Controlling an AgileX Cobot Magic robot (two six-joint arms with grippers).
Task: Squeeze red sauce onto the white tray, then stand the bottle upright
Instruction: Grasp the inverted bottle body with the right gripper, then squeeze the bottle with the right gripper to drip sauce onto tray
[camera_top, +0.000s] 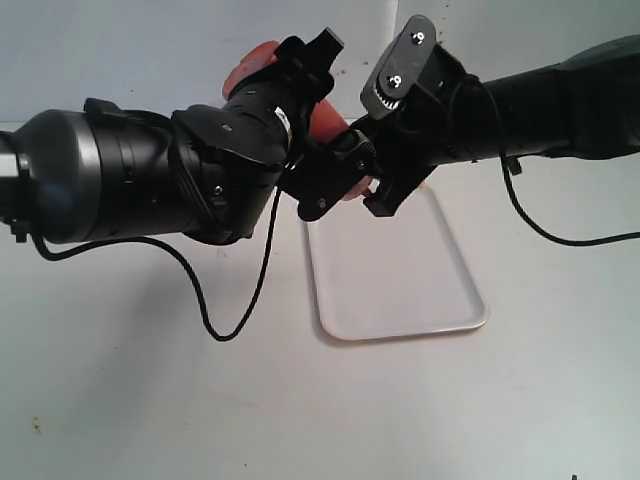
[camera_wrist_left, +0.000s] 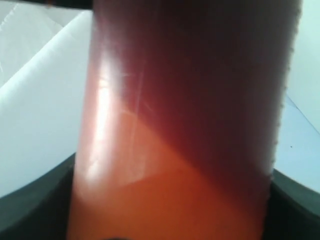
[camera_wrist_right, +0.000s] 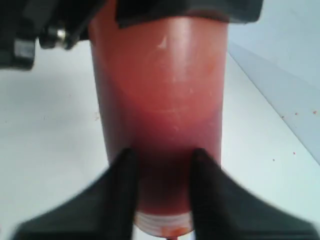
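Observation:
The bottle (camera_top: 255, 58) hangs tilted, cap end down, above the far end of the white tray (camera_top: 400, 290). My left gripper (camera_top: 318, 120) is shut on its body, which fills the left wrist view (camera_wrist_left: 180, 125), with black fingers (camera_wrist_left: 35, 205) at its sides. My right gripper (camera_top: 372, 150) is shut on the bottle (camera_wrist_right: 160, 90) near the cap, its fingers (camera_wrist_right: 127, 190) pressing both sides. Red sauce (camera_wrist_right: 165, 150) is pooled dark toward the cap end. The nozzle is hidden. The tray's visible surface is plain white.
Both black arms meet over the tray's far end and hide it. Loose cables (camera_top: 215, 320) (camera_top: 560, 235) hang from the left arm and the right arm. Small reddish specks (camera_wrist_right: 294, 152) dot the pale surface behind. The tray lies on a white table (camera_top: 150, 400).

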